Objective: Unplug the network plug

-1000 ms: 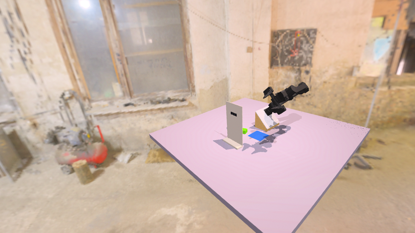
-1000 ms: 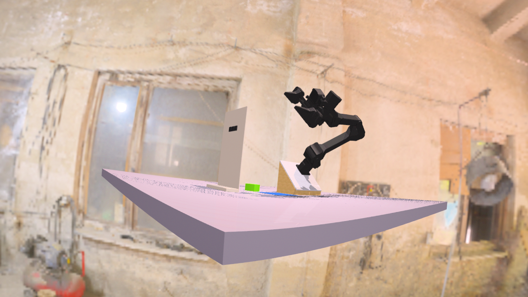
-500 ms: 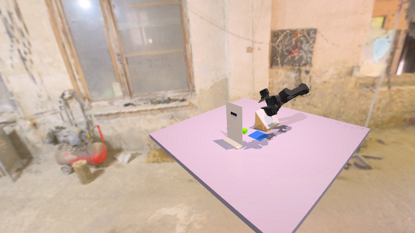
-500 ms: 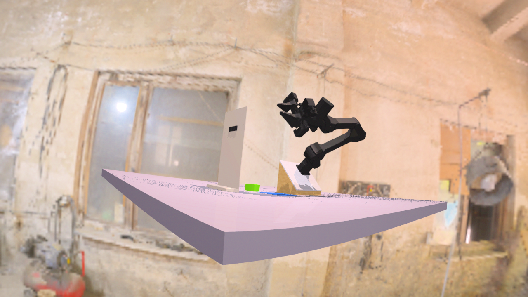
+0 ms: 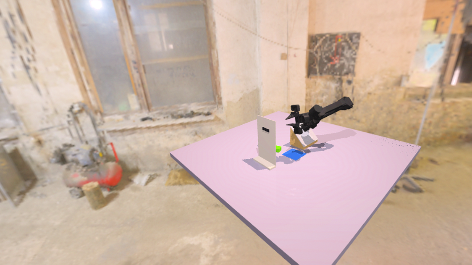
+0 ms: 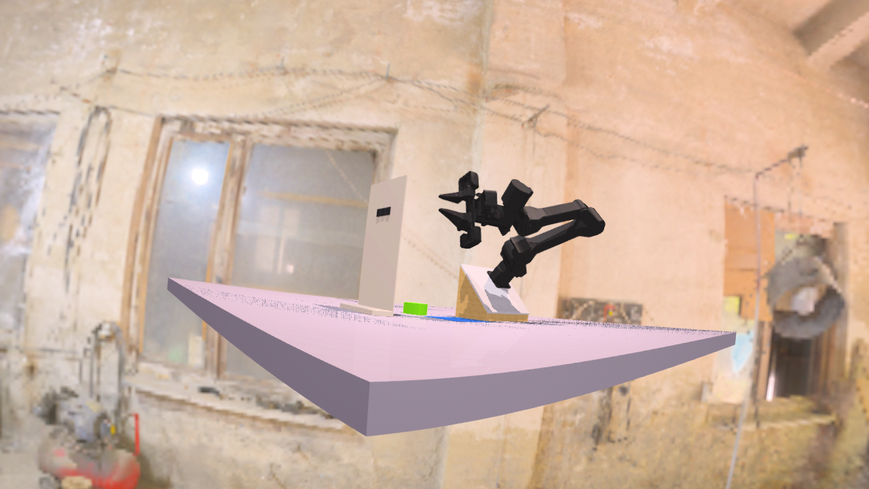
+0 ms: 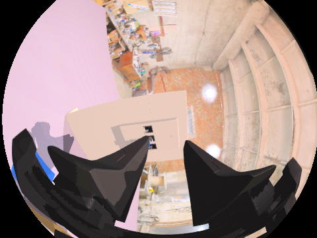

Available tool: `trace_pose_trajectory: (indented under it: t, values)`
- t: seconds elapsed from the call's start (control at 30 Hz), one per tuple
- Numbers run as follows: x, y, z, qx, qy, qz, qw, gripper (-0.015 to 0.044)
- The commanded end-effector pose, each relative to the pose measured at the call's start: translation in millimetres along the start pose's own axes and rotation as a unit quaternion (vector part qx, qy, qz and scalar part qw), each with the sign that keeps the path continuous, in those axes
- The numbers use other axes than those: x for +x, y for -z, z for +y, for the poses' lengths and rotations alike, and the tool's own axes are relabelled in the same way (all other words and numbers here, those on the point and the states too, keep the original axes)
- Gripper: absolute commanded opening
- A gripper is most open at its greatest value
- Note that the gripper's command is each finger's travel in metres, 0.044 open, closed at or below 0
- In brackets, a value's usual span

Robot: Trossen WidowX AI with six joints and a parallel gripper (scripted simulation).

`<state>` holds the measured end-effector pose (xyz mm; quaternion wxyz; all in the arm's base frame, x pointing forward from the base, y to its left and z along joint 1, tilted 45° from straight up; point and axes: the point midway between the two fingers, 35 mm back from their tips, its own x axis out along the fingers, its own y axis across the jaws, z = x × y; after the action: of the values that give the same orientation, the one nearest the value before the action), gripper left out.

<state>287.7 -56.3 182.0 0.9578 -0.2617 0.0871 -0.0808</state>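
Observation:
The upright beige panel (image 5: 265,149) (image 6: 379,267) (image 7: 102,121) stands on the pink table (image 5: 298,219) (image 6: 425,371) (image 7: 57,57). Its dark socket slot (image 5: 265,129) (image 6: 383,212) sits near the top. In the wrist view the small dark plug (image 7: 149,133) shows in the socket, just beyond my left fingertip. My gripper (image 5: 288,121) (image 6: 441,204) (image 7: 166,142) is level with the socket and points at the panel, a short gap away. Its fingers are partly apart with nothing between them. The blue marked square (image 5: 293,154) (image 6: 446,318) lies on the table between the panel and the arm's base.
A small green block (image 5: 277,148) (image 6: 415,308) lies on the table beside the panel's foot. The arm stands on a tan wedge base (image 5: 297,140) (image 6: 474,297) behind the blue square. The table's edges are far from the panel.

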Motion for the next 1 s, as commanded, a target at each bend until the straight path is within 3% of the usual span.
trace_pose_trajectory:
  t: [0.0, 0.27, 0.97]
  values:
    - [-6.6, 31.6, 9.8, -0.050, -0.002, 0.025, 0.998, 0.0156]
    - [-19.6, 71.9, 21.1, -0.124, -0.004, 0.058, 0.991, 0.0156]
    - [5.2, 65.2, 19.7, -0.125, -0.003, 0.058, 0.990, 0.0156]
